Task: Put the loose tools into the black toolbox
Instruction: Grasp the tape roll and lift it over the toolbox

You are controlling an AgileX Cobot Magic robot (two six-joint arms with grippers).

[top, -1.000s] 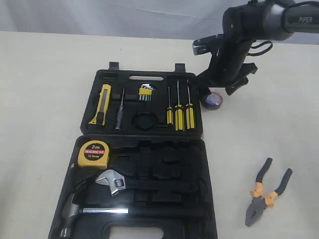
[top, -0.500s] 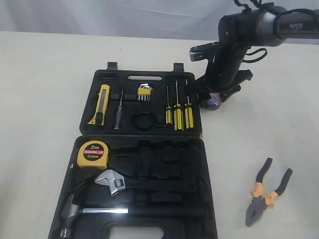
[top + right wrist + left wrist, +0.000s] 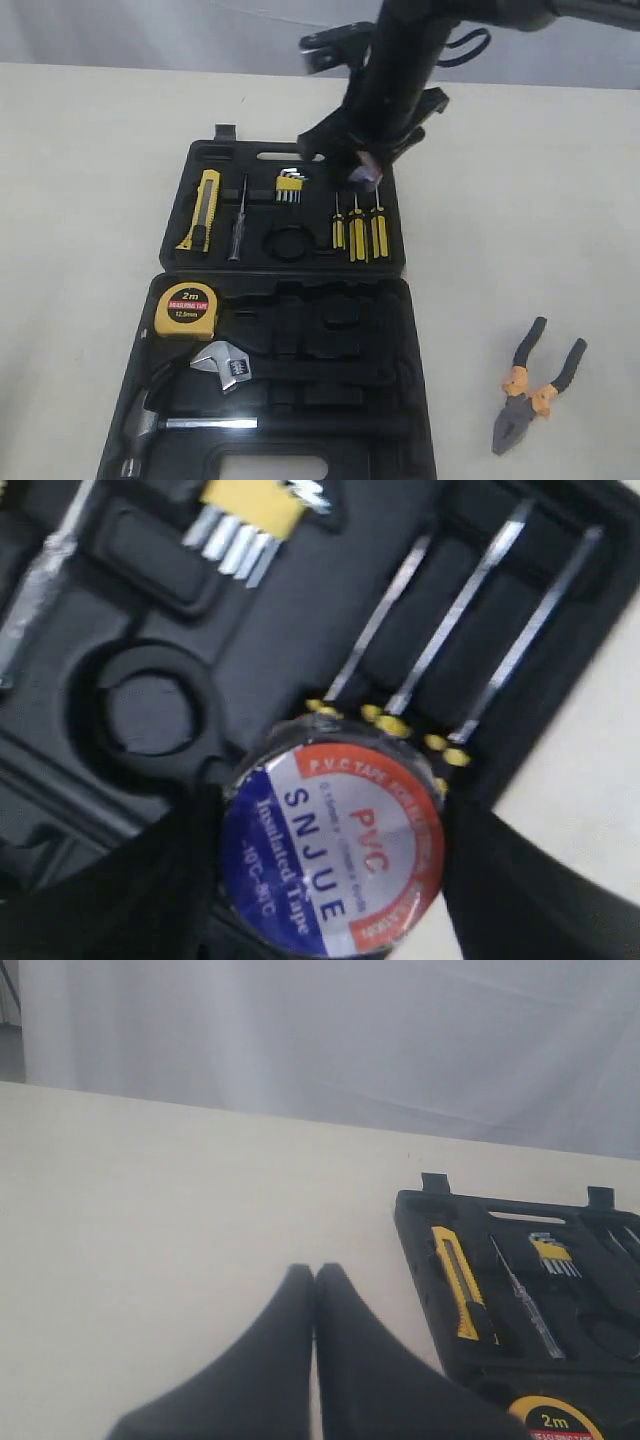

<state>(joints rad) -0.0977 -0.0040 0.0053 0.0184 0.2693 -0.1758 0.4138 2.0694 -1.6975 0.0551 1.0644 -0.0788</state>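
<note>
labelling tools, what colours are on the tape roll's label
Tape roll label: red, white, blue; right wrist view shows it best.

Toolbox: near edge and slot handle cropped by the bottom of the exterior view; far right corner and latch masked by the right arm.
Hammer: head partly clipped at the same edge.
Tape roll: one rim cut off in the right wrist view; smallest label print smeared, unreadable.
Right gripper: fingers dark, blurred, running out of frame.
Screwdrivers: handles mostly hidden behind the roll.
Hex keys: cropped at the picture's edge, count unclear.
Left gripper: out of focus, base cut off.
Tape measure: only an arc in frame.
</note>
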